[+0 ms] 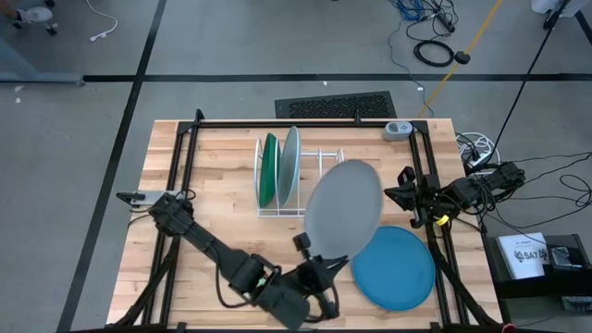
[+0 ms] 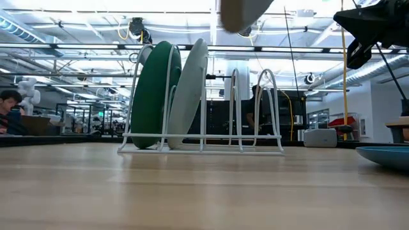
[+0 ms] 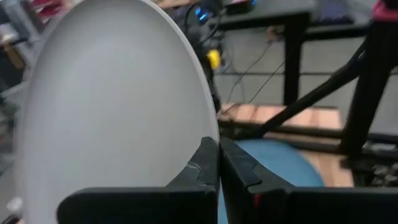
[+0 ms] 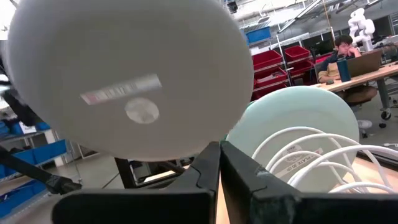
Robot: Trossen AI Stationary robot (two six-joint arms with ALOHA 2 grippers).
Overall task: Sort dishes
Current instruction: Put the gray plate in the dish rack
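Observation:
The grey plate (image 1: 344, 208) is in the air to the right of the white wire rack (image 1: 319, 162), tilted, and my left gripper (image 1: 316, 261) is shut on it. Its bottom edge shows at the top of the low view (image 2: 243, 13). The dark green plate (image 1: 268, 169) and the pale light blue plate (image 1: 289, 165) stand on edge in the rack's left slots. The medium blue plate (image 1: 393, 268) lies flat on the table near the right front. My right gripper (image 1: 393, 196) is shut and hovers just right of the grey plate without touching it. My left gripper pinches the grey plate's rim (image 3: 208, 134) between its two fingers, at the edge nearest the table's near side. The fingers come from the left, nearly level and slanting slightly down. The plate is lifted clear and stands tilted above the gripper, its face turned up.
The rack's right slots (image 2: 255, 108) hold nothing. A black frame (image 1: 185, 139) runs around the table's edges. A small grey device (image 1: 398, 129) sits at the far right corner. Bare wood lies left of the rack and along the near edge.

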